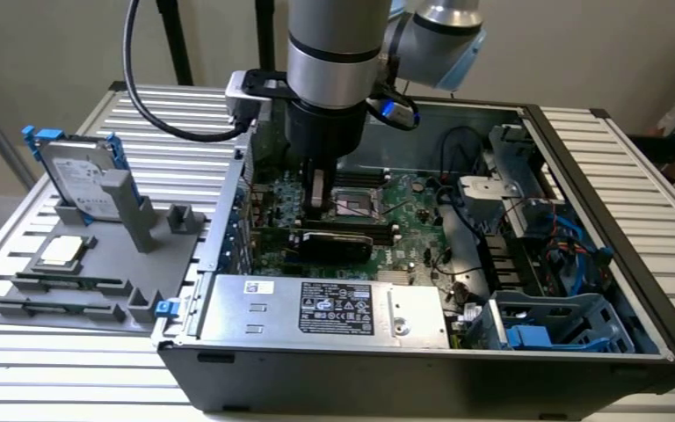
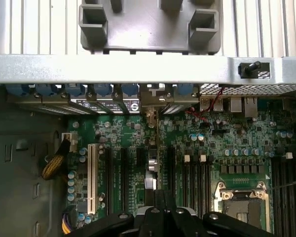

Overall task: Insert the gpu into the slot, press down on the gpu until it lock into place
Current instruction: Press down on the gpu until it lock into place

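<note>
Claw closed, lowered inside the open computer case above the seated gpu.

The claw (image 1: 317,211) has its fingers pressed together, tips down on the top edge of the gpu (image 1: 335,239); it does not grip the card. The gpu stands upright on the green motherboard (image 1: 414,220), directly beneath the claw. Beyond it, toward the case's near wall, lies the silver power-supply box (image 1: 326,308). Outside the case, on the exterior view's left, a grey hard drive (image 1: 77,176) stands on a grey fixture tray (image 1: 138,264).

We see the gpu (image 1: 335,241), a thin flat black card, standing on edge across the green motherboard (image 1: 414,207) inside the open computer case (image 1: 431,369), just behind the silver power-supply box (image 1: 314,308); from the wrist it appears edge-on (image 2: 150,173).
</note>
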Robot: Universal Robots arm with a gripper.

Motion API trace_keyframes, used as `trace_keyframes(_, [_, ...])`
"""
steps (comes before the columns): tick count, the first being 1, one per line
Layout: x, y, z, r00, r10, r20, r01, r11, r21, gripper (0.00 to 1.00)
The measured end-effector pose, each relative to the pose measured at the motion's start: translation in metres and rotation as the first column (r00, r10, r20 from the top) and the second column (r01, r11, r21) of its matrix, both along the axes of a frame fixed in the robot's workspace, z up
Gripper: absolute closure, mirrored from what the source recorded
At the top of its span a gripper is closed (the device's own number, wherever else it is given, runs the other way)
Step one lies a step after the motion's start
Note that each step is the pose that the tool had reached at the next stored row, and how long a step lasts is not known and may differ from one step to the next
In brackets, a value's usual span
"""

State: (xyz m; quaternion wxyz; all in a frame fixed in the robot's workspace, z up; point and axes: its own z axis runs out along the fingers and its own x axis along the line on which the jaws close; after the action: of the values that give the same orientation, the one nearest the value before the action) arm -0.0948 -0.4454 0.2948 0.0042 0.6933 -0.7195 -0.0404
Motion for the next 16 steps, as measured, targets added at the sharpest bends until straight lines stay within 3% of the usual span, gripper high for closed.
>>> trace_keyframes(11, [-0.010,0.0000,0.0000,0.9981,0.007,-0.0615,-0.008,0.9998,-0.0171,0.89])
trace_keyframes(16, [-0.015,0.0000,0.0000,0.9962,0.011,-0.0865,-0.013,0.9996,-0.0248,0.89])
